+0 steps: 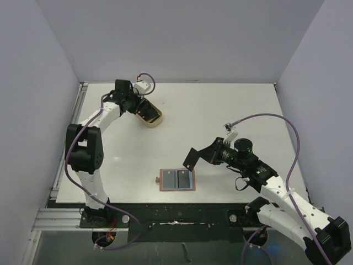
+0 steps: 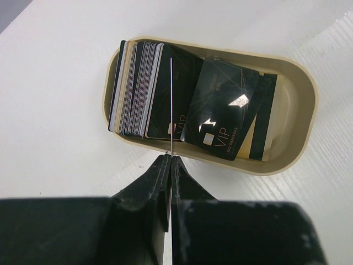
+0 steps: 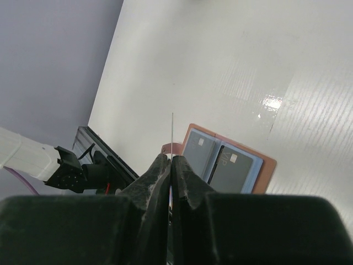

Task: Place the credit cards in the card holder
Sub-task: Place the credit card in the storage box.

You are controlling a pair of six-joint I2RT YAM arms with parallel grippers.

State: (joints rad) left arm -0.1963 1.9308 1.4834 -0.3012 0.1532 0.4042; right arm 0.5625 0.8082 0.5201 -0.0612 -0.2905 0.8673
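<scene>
Credit cards [image 2: 138,91], 1 to each hand. The left hand [image 2: 170,165] is pinched together on a single card seen edge-on as a thin line, reaching over the rim of the tan tray [image 2: 300,99] at the far left of the surface [image 1: 231,110]. The rest are in the tray, most packed on edge and a few black ones leaning loose. The right hand [image 3: 170,160] is likewise clamped on 1 dark card, held upright just beside the open card holder [image 3: 268,165] near the front edge. Each of its 2 pockets already shows a card.

The cards look light, thin, stiff and glossy, so probably slick. They seem best taken by 1 short edge, flat faces between the fingers, leaving most of the length free to slide into a pocket.
</scene>
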